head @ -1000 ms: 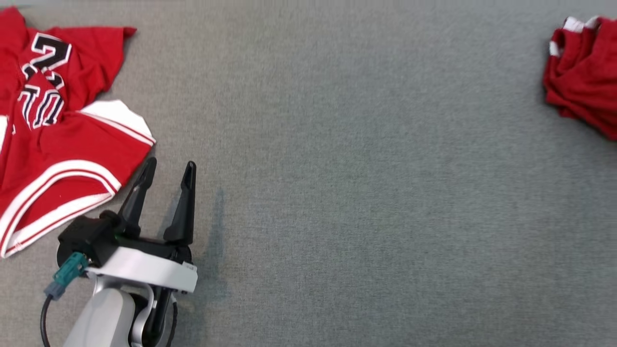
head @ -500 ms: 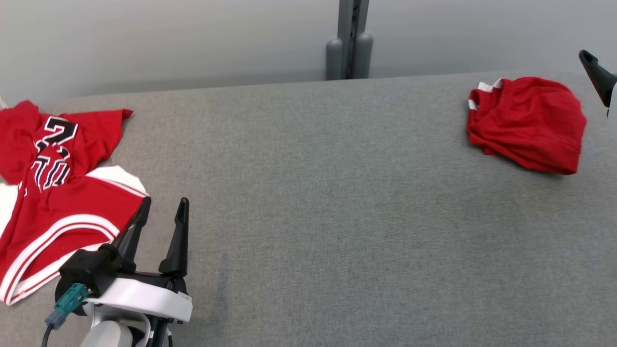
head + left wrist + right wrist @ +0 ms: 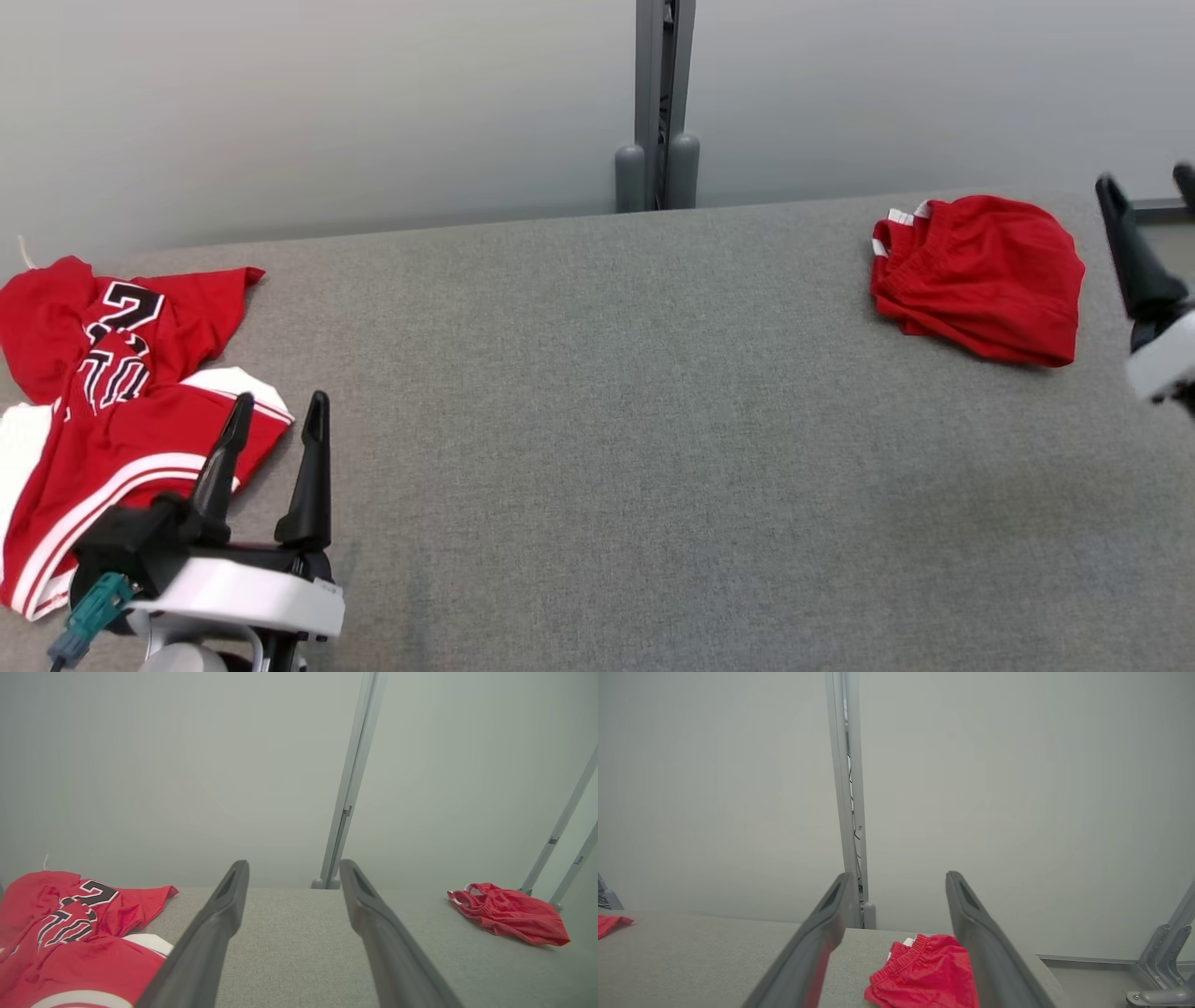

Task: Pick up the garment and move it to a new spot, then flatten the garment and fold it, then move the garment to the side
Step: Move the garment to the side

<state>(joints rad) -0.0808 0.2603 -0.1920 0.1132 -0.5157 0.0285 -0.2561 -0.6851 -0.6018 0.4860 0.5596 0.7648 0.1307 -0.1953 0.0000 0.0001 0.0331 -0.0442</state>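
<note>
A crumpled red jersey point(image 3: 112, 373) with white trim and black numbers lies at the table's left end; it is also in the left wrist view point(image 3: 70, 933). A folded bundle of red shorts point(image 3: 980, 280) rests at the far right, near the back edge point(image 3: 924, 975). My left gripper point(image 3: 280, 403) stands open just right of the jersey's white-trimmed corner, holding nothing. My right gripper point(image 3: 1145, 177) is open and empty at the right edge, just right of the shorts. Seen from the right wrist, the shorts sit low between the open fingers point(image 3: 822, 933).
The grey fabric table point(image 3: 607, 420) stretches wide between the two garments. A grey upright post point(image 3: 656, 103) stands behind the back edge against a pale wall. Metal frame legs point(image 3: 1167, 947) show beyond the table's right end.
The head camera has tilted up, so the wall, post and back edge show now. The right gripper has come into view at the right edge. The left gripper stays open beside the jersey.
</note>
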